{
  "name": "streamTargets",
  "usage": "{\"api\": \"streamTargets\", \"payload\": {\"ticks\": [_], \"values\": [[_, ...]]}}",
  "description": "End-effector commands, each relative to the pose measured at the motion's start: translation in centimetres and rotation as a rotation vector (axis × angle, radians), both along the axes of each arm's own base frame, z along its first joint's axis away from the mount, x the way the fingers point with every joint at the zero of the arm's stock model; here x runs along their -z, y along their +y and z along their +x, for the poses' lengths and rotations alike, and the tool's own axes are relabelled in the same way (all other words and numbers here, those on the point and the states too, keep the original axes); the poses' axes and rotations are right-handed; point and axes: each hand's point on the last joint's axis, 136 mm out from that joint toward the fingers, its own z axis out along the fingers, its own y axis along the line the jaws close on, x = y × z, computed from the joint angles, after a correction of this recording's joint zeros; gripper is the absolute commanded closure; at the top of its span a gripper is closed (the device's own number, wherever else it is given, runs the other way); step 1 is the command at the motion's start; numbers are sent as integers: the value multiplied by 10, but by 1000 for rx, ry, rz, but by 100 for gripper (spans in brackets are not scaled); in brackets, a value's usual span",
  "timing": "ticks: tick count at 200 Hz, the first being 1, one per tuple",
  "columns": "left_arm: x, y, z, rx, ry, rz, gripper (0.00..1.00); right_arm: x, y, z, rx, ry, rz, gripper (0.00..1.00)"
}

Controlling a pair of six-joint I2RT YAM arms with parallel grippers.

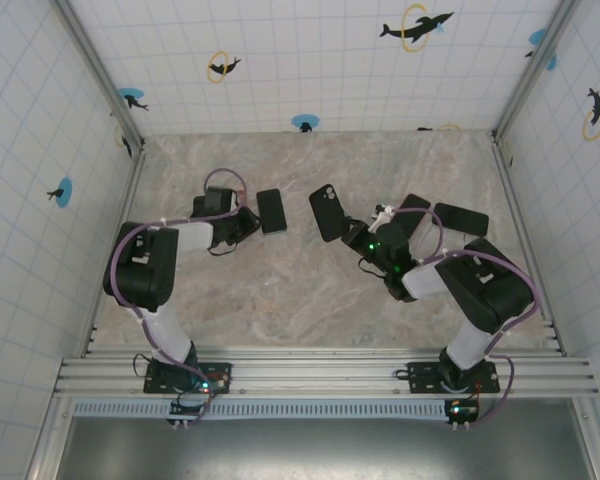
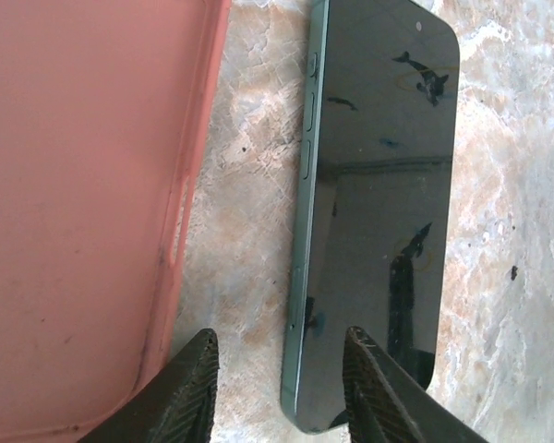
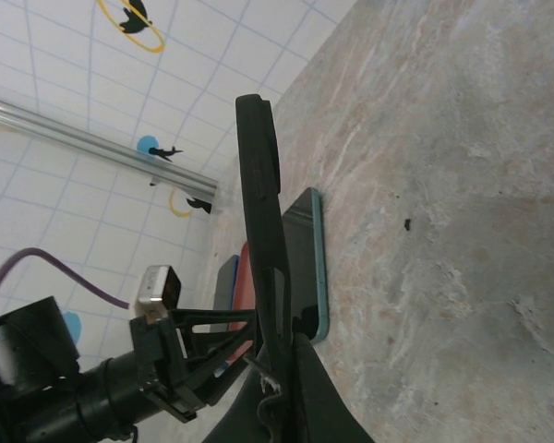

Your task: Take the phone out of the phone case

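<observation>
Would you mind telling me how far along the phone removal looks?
Looks done: a bare dark phone lies flat on the table beside an empty pink case, the left end effector open over one end. In hand: the right end effector is clamped on a black case, held on edge. Left: I cannot tell whether a phone sits inside; if so, it must come out.

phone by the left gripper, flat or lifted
Flat: the phone lies screen-up on the table, beside the pink case.
</observation>
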Motion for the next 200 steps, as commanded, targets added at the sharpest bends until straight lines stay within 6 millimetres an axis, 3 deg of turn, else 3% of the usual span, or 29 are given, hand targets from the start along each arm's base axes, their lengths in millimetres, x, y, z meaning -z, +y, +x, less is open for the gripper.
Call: {"api": "streamTargets", "payload": {"ticks": [1,59,92,132,200], "values": [[-19,5,-1,0,-18,31,56,-11,9,14,4,-36,15,95],[-83,6,-2,11,-144,35,43,24,23,33,78,36,-91,93],[-104,9,-11,11,-168,39,37,33,39,46,110,29,-135,93],[-110,13,-24,4,-175,35,33,44,52,57,183,10,-172,93],[-101,17,-36,4,-159,41,31,56,76,62,233,-67,-160,94]]}}
